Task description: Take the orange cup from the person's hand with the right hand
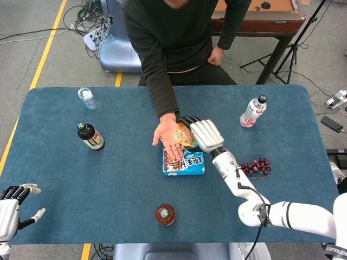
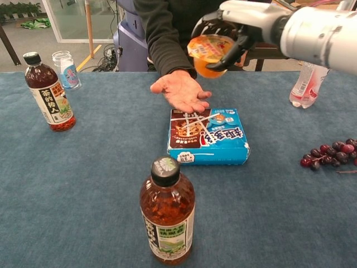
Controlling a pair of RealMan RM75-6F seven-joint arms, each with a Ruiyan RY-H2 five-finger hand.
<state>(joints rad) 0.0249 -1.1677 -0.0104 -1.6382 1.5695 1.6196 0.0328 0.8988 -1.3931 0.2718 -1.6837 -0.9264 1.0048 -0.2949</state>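
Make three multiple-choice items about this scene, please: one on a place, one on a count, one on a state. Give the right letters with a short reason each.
1. Where does the blue box lie?
A. on the table, just below the person's open palm
B. beside the grapes
C. on the floor

2. How many dark tea bottles stand on the table?
A. one
B. two
C. four

3. What is the state of the orange cup?
A. resting on the person's palm
B. lying on the table
C. held by the right hand, lifted off the palm

Answers:
1. A: the person's hand hovers over the box's far edge.
2. B: one at the left, one near the robot.
3. C: the right hand wraps its fingers around it, above the empty palm.
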